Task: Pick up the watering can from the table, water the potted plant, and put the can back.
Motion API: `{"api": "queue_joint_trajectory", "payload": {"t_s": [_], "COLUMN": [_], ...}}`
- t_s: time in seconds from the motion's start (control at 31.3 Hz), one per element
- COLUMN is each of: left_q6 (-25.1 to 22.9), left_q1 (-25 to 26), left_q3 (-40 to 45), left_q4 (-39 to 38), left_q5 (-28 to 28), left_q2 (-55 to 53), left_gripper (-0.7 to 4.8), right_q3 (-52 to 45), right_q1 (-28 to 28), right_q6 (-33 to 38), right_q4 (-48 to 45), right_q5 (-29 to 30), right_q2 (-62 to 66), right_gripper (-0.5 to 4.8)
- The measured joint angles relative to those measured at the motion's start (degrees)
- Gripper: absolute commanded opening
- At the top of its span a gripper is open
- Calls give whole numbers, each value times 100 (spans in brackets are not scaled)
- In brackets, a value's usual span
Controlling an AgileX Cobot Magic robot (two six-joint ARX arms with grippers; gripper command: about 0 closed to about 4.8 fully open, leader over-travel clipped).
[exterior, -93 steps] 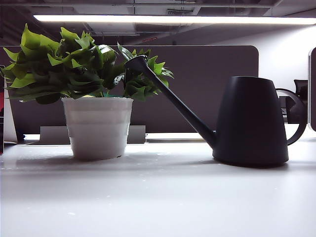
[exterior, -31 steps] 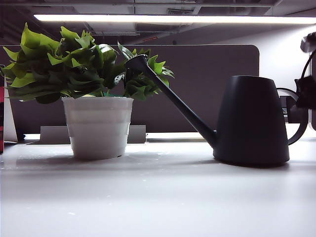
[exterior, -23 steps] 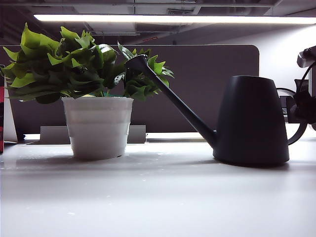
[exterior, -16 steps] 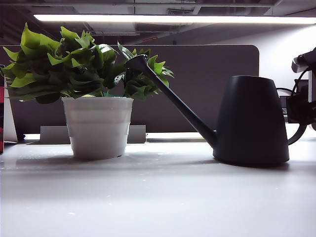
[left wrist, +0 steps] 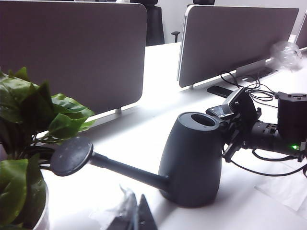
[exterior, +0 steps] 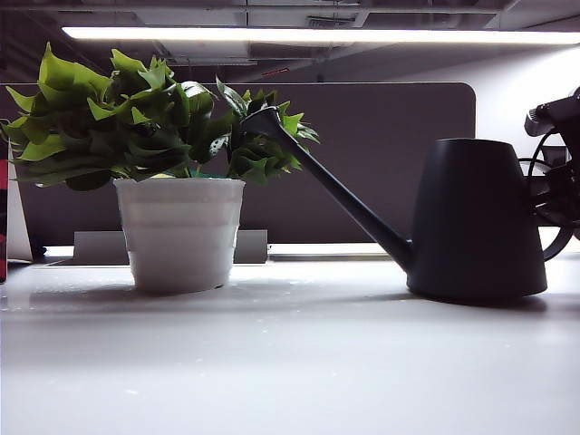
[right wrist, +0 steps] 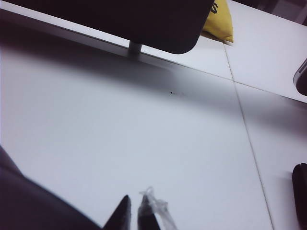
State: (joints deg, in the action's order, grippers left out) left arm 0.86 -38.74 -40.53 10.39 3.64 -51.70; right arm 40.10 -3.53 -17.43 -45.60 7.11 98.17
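The watering can (exterior: 478, 222) was seen standing upright on the table (exterior: 290, 362), at the right of the exterior view, its long thin spout angled up toward the potted plant (exterior: 172, 168) so that the rose sat among the nearest leaves. The plant in its white ribbed pot stood well apart from the can's body, toward the left of that view. A dark desk partition (exterior: 381, 163) was placed behind both, and further partitions and a tangle of cables (left wrist: 252, 93) were visible at the far side of the table in the left wrist view.

The right gripper (left wrist: 229, 139) was found at the back of the can, on the handle side, in plain view just right of the can's body in the exterior view, at the frame edge. Its fingertips (right wrist: 125, 215) were seen drawn together to a narrow gap in its own wrist view. Whether the handle was pinched between them could not be told.

Of the left gripper (left wrist: 136, 218), only the fingertips showed, close together above the table near the spout, with nothing seen between them.
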Motion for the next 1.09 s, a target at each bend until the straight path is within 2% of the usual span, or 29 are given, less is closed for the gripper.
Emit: {"api": "queue_joint_trajectory", "payload": {"t_s": [0.29, 0.42, 0.58, 0.7, 0.89, 1.09], "left_q6": [0, -4, -422, -527, -533, -531], "left_q1": [0, 4, 87, 354, 1075, 1705], "left_q3": [0, -2, -111, -570, -1392, -2028], "left_q4": [-92, -402, -1064, -1786, -2841, -3565], "left_q5": [-39, -461, -920, -1126, -1156, -334], "left_q2": [184, 481, 824, 844, 577, -260], "left_gripper": [-5, -5, -5, -5, -5, -5], "right_q3": [35, 103, 807, 1696, 3053, 4087], "right_q1": [94, 92, 105, 251, 667, 968], "right_q6": [50, 175, 221, 234, -704, -1471], "right_q4": [219, 391, 844, 1596, 2905, 4070], "right_q5": [-151, -151, -149, -125, -96, -267], "right_q2": [-402, -813, -1335, -1464, -1390, -1241], "right_gripper": [-1, -1, -1, -1, -1, -1]}}
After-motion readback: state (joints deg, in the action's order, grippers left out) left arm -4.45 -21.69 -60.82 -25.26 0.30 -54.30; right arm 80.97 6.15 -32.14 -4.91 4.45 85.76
